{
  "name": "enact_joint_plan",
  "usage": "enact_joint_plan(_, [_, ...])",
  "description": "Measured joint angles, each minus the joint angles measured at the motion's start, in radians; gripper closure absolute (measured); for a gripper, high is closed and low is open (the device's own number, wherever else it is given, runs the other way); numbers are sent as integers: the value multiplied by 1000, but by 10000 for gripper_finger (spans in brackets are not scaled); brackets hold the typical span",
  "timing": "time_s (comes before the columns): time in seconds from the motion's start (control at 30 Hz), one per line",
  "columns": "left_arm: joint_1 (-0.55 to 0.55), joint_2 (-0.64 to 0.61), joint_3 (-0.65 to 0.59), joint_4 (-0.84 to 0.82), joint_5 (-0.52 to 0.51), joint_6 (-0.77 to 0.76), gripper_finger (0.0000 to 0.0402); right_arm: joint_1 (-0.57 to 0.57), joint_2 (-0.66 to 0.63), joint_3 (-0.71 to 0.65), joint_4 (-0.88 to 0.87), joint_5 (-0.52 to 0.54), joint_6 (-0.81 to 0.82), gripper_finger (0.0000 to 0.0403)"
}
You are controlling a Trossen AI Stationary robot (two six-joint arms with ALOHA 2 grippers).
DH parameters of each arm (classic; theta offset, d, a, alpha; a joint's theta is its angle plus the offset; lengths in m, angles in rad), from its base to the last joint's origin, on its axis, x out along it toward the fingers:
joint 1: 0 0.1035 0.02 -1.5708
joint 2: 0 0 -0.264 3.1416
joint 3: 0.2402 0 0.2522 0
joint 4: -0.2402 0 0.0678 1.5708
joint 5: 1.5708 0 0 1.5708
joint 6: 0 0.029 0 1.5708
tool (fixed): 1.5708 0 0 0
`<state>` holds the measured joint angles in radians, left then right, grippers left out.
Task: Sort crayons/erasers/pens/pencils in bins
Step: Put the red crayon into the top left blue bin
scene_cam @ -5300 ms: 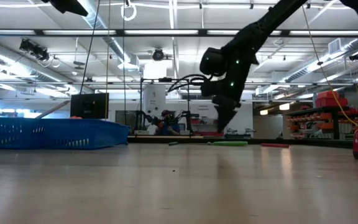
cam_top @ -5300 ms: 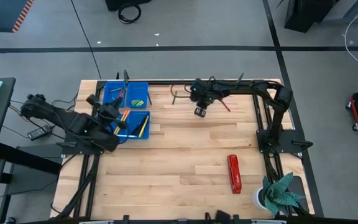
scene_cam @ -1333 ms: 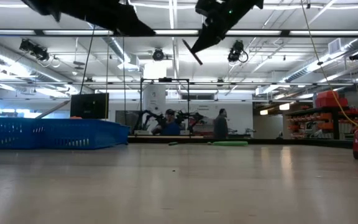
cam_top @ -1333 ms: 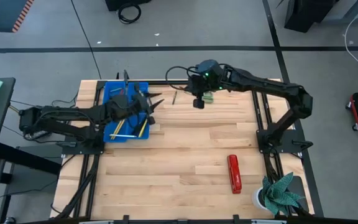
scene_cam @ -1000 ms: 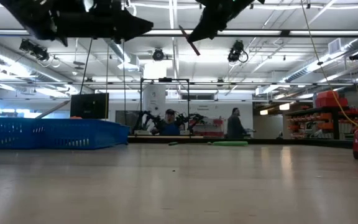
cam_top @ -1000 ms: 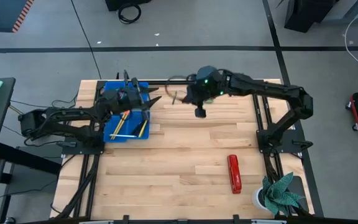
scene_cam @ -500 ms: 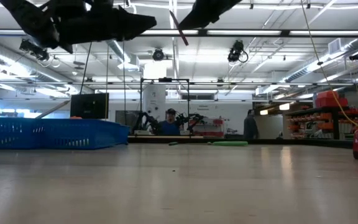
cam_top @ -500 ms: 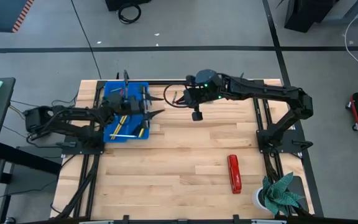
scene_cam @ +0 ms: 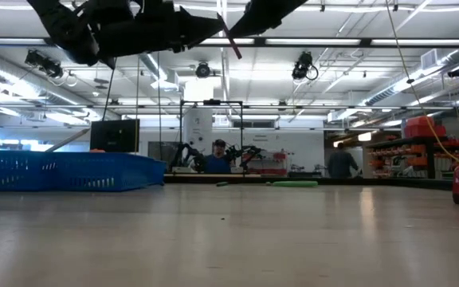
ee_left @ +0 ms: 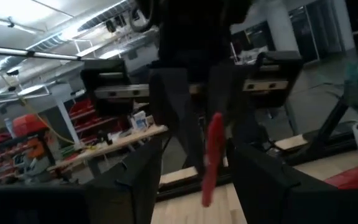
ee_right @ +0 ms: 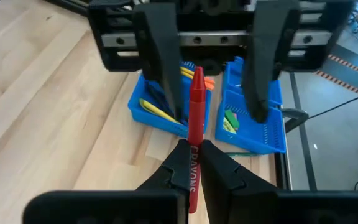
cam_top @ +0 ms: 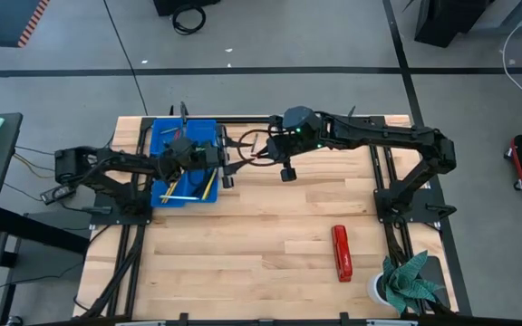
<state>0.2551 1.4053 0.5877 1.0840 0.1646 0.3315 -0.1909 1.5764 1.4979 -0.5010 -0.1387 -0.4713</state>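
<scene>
A red crayon [ee_right: 195, 106] is high above the table with my right gripper [ee_right: 192, 152] shut on it, just right of the blue bins [cam_top: 179, 136]. My left gripper [cam_top: 234, 163] faces it from the left and is open. Its two fingers [ee_right: 160, 62] stand on either side of the crayon's free end without touching it. In the left wrist view the crayon [ee_left: 212, 146] shows between those fingers. The bins [ee_right: 272, 134] hold yellow and orange pencils and green crayons. In the low view both grippers and the crayon [scene_cam: 231, 38] are at the top. My right gripper pinches the crayon's labelled rear end [ee_right: 191, 163] between its two fingers. The fingers come from the table's right, slanting down, and cross the crayon. The crayon sticks out ahead of the fingertips toward my left gripper, lifted clear of the table.
A red stapler [cam_top: 341, 254] lies near the table's right front, with a potted plant [cam_top: 406, 281] at the front right corner. Something green [scene_cam: 293, 183] lies at the far edge. People stand in the room beyond [scene_cam: 343, 163]. Bare wood spreads across the table's middle.
My left gripper has come from above the bins toward the table's right and a little down, up to my right gripper, until its fingers flank the crayon's free end. My right gripper has risen high above the table with the crayon and turned a lot.
</scene>
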Motion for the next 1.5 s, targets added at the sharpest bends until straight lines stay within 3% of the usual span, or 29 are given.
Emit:
enact_joint_plan(0.27, [-31,-1,0,20,1,5,209,-1,0,0,2,3,2,374])
enact_joint_plan(0.9, [-36,91,43,93,2,-65,252,-5,0,-22,33,3,-1,374])
enact_joint_plan(1.5, [-31,89,44,66,-11,-85,351,-15,1,-34,54,-14,-5,374])
